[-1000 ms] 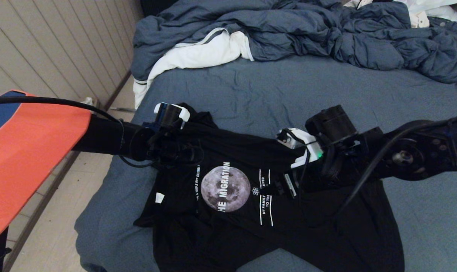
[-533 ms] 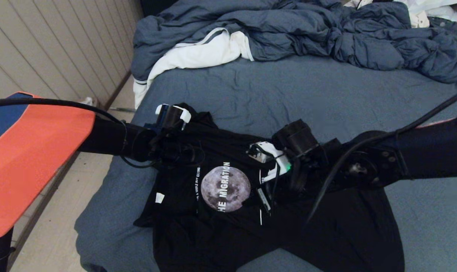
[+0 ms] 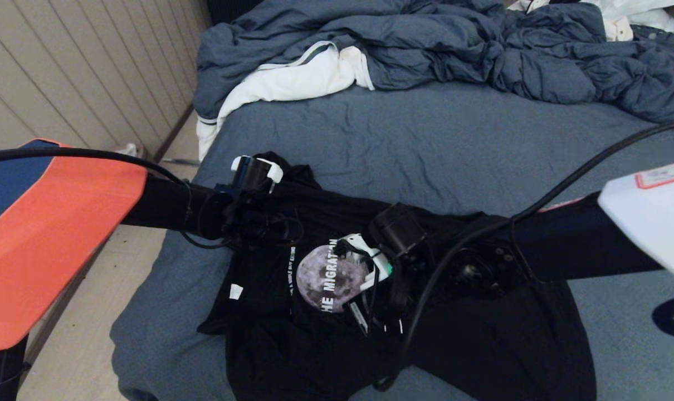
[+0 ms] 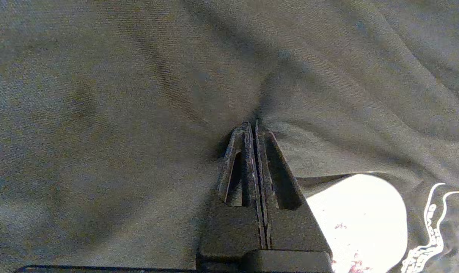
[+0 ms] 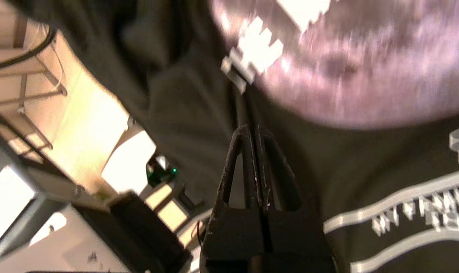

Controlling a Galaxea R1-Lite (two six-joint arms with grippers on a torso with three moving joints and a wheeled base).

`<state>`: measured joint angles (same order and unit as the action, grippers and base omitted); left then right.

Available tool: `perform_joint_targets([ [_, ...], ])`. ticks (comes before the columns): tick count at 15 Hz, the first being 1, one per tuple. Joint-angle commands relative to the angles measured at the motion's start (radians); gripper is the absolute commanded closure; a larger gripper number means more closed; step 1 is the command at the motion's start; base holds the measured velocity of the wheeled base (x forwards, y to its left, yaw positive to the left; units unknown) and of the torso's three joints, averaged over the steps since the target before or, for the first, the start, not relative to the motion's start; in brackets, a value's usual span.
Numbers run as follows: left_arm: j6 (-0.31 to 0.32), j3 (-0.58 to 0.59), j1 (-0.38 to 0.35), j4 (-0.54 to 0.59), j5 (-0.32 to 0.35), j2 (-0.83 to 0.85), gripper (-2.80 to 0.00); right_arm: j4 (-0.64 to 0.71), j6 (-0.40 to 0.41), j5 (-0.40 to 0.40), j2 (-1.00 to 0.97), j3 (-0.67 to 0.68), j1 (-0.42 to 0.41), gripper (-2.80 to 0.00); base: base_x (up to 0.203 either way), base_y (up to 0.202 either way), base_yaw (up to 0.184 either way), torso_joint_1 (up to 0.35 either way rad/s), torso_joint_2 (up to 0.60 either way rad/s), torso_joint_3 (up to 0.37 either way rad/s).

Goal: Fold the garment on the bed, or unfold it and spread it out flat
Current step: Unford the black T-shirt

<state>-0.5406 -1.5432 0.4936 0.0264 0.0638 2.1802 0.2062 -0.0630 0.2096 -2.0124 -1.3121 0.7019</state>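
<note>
The garment (image 3: pixel 292 356), a black T-shirt with the moon print (image 3: pixel 326 278) facing up, lies rumpled on the near part of the bed (image 3: pixel 426 139). My left gripper (image 4: pixel 254 126) sits at the shirt's upper left, just beyond the print, and is shut on a pucker of black cloth. My right gripper (image 3: pixel 359 316) reaches in from the right across the print. In the right wrist view the right gripper (image 5: pixel 252 129) is shut on a thin ridge of the shirt below the moon. The arm hides most of the white lettering.
A crumpled blue-grey duvet (image 3: pixel 482 50) and a white cloth (image 3: pixel 292 83) lie along the far side of the bed. The bed's left edge drops to the floor (image 3: pixel 75 345) beside a panelled wall. An orange panel (image 3: pixel 47 234) fills the near left.
My right arm has swung left and nearer across the shirt, from beside the lettering to over the moon print. The left arm has stayed put.
</note>
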Motion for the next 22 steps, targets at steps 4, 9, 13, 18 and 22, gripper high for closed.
perform_joint_targets([
  [4, -0.004, 0.0, 0.0, 0.001, 0.001, 0.006, 0.0, 0.002, -0.008, -0.02, -0.072, -0.075, 0.005, 0.0, 0.0, 0.0, 0.0, 0.0, 0.0, 0.0],
  [9, -0.004, -0.008, 0.0, 0.001, -0.001, 0.021, 0.0, 0.0, -0.005, -0.019, -0.061, -0.009, 0.027, 0.0, 0.0, 0.0, 0.0, 0.0, 0.0, 0.0],
  [13, -0.002, -0.012, -0.002, 0.001, -0.001, 0.027, 0.0, -0.001, 0.002, -0.02, -0.013, 0.113, 0.047, 0.0, 0.0, 0.0, 0.0, 0.0, 0.0, 0.0],
  [18, -0.002, -0.017, -0.003, 0.001, -0.001, 0.038, 0.0, -0.145, 0.005, -0.021, 0.075, 0.363, 0.082, 0.0, 0.0, 0.0, 0.0, 0.0, 0.0, 0.0],
  [22, -0.004, -0.023, -0.003, 0.001, -0.001, 0.041, 0.0, -0.179, -0.002, -0.021, 0.128, 0.387, 0.076, 0.0, 0.0, 0.0, 0.0, 0.0, 0.0, 0.0],
])
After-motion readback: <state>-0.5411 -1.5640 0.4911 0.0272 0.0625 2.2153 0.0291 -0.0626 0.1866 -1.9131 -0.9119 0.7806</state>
